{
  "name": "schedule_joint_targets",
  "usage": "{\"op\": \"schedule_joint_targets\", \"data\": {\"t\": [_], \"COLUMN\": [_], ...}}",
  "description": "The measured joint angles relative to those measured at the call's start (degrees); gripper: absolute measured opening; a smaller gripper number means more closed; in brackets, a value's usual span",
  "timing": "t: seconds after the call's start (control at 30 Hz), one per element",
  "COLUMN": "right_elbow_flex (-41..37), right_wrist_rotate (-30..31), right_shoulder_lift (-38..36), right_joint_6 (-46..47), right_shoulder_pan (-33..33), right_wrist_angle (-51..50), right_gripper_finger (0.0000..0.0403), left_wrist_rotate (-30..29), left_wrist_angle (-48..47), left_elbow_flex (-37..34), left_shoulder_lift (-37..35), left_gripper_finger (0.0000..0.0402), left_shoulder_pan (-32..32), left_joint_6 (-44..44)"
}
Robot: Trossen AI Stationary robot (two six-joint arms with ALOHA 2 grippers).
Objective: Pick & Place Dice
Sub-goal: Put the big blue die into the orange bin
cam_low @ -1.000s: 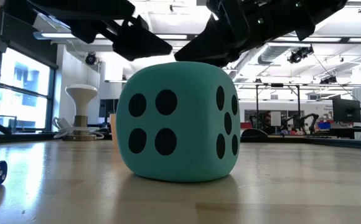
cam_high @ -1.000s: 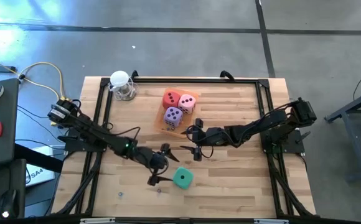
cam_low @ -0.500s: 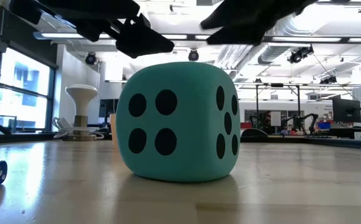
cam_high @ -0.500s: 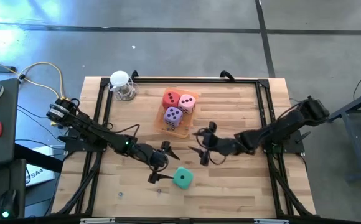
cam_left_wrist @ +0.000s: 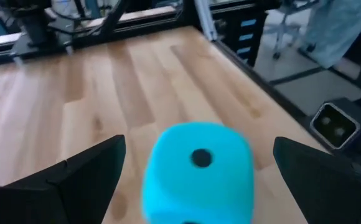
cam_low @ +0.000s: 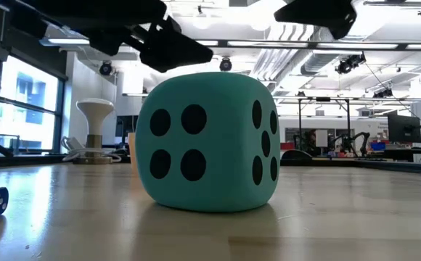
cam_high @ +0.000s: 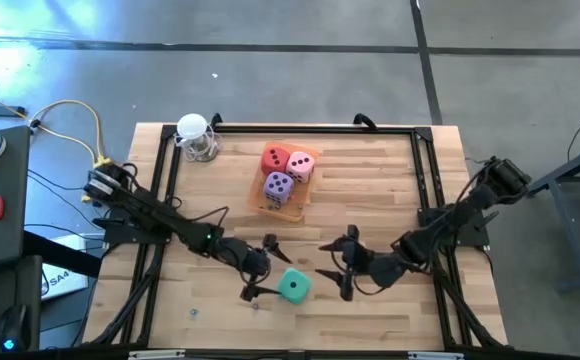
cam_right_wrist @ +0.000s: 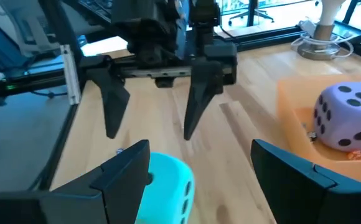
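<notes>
**A:** How far along are you, going by what shows?

**B:** Three of your four large dice are already in the translucent orange tray [cam_high: 288,182]: the red die [cam_high: 275,158], the pink die [cam_high: 301,165] and the purple die [cam_high: 278,186], packed touching one another. The teal die [cam_high: 292,286] and two tiny dice are left. They sit on the bare table [cam_high: 380,170], well apart from the tray, so you have more than one pick and placement to go, by my reckoning.

**A:** Where do my tools stand against the teal die?

**B:** Your left tool [cam_high: 263,268] is spread open just beside the die, one finger on the tray side and one on the near side, with the die ahead of the gap and not yet between the fingers. The left wrist view shows the die centred between the two fingers, one pip facing the camera. Your right tool [cam_high: 338,268] is also open, just beside the die on the opposite side, facing the left tool across it. Neither tool touches the die.

**A:** What differs from a second ago?

**B:** Your right tool was up near the tray then. It has swung down toward the table's front, beside the teal die. Your left tool has barely shifted, and the die has not moved.
</notes>
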Motion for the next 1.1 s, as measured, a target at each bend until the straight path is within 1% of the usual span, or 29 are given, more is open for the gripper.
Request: {"op": "schedule_joint_targets", "data": {"t": [0.17, 0.27, 0.47, 0.63, 0.77, 1.1], "right_elbow_flex": [0.0, 0.0, -0.02, -0.02, -0.02, -0.04], "right_wrist_rotate": [0.58, 1.99, 2.44, 3.2, 3.19, 2.98], "right_shoulder_lift": [0.0, 0.02, 0.04, 0.04, 0.07, 0.07], "right_joint_6": [2.21, 2.5, 0.8, -0.85, -1.64, -1.72], "right_shoulder_pan": [1.7, 2.18, 1.96, 1.62, 0.98, -0.79], "right_wrist_angle": [0.09, 0.07, -0.13, -0.37, -0.37, -0.79], "right_gripper_finger": [0.0272, 0.0272, 0.0272, 0.0272, 0.0272, 0.0272], "left_wrist_rotate": [-0.13, -0.16, -0.23, -0.09, -0.09, 0.42], "left_wrist_angle": [7.35, 9.6, 9.03, 5.87, 5.59, 5.61], "left_elbow_flex": [0.0, 0.0, 0.0, 0.0, 0.0, 0.0], "left_shoulder_lift": [4.34, 5.58, 5.76, 5.79, 5.81, 5.81], "left_gripper_finger": [0.04, 0.04, 0.04, 0.04, 0.04, 0.04], "left_shoulder_pan": [-1.06, -1.08, -0.04, 1.19, 1.61, 0.02], "left_joint_6": [-0.66, -0.49, -0.85, -0.91, -0.89, -0.39]}}
